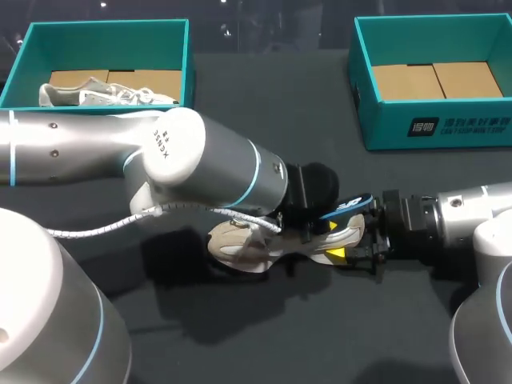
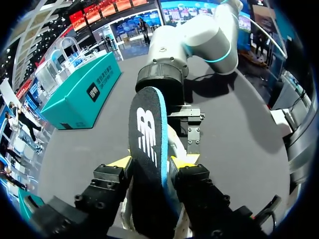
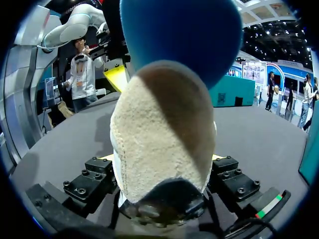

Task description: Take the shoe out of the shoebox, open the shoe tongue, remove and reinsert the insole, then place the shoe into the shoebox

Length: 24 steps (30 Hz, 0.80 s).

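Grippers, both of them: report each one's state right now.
Left gripper: closed, holding the insole.
Right gripper: closed, holding the shoe by its heel.

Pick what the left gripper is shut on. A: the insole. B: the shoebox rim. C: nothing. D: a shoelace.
A: in the left wrist view the black, blue-edged insole stands between the left gripper's fingers, both pressing it; the right gripper grips the shoe.

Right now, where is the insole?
In the head view the insole is near the middle of the table, clamped in the left gripper, at the heel end of the shoe held by the right gripper.
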Each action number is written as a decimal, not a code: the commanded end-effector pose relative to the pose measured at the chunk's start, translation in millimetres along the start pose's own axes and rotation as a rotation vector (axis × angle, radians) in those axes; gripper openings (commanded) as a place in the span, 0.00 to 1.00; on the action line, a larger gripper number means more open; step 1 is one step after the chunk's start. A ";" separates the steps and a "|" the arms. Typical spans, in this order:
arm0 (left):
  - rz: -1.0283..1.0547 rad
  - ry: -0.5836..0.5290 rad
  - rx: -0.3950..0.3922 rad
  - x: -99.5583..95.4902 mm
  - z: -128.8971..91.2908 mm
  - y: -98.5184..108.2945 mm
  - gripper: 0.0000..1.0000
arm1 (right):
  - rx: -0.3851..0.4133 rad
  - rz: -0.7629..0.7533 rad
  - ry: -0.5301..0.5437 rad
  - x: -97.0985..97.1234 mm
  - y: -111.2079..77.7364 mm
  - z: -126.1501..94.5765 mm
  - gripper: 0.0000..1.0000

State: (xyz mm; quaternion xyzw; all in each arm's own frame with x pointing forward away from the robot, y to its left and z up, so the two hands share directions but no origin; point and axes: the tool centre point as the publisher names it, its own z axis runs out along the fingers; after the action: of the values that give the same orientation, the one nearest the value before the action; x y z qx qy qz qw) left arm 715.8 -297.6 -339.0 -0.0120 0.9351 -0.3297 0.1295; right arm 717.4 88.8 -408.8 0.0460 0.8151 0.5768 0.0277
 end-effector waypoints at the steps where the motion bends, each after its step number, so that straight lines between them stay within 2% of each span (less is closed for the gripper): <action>1: -0.001 -0.014 0.000 2.6 10.6 -0.4 0.45 | 0.003 0.000 0.000 1.0 0.1 -0.3 0.00; 3: -0.001 -0.017 -0.002 1.6 12.5 0.1 0.34 | 0.003 0.000 0.000 1.0 0.1 -0.3 0.00; 5: -0.001 -0.020 -0.004 0.9 13.5 0.4 0.17 | 0.003 0.000 0.000 1.0 0.1 -0.3 0.00; 6: -0.002 -0.021 -0.005 0.2 13.6 0.4 0.05 | 0.003 0.000 0.000 1.0 0.1 -0.3 0.00; 7: -0.003 -0.020 -0.005 -0.4 13.4 0.3 0.00 | 0.003 0.000 0.000 1.0 0.1 -0.3 0.00; 13: -0.032 0.035 0.003 -5.3 6.0 -8.4 0.00 | 0.003 0.000 0.000 1.0 0.1 -0.3 0.00; 18: -0.076 0.148 0.027 -8.4 -9.1 -27.5 0.00 | 0.003 0.000 0.000 1.0 0.1 -0.3 0.00; 24: -0.100 0.250 0.072 -1.3 -37.6 -54.4 0.00 | 0.003 0.000 0.000 1.0 0.1 -0.3 0.00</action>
State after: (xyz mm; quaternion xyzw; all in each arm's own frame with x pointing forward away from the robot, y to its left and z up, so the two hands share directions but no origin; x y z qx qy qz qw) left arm 707.3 -328.4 -292.3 -0.0289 0.9285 -0.3687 0.0330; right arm 717.3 88.7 -408.8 0.0460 0.8151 0.5768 0.0277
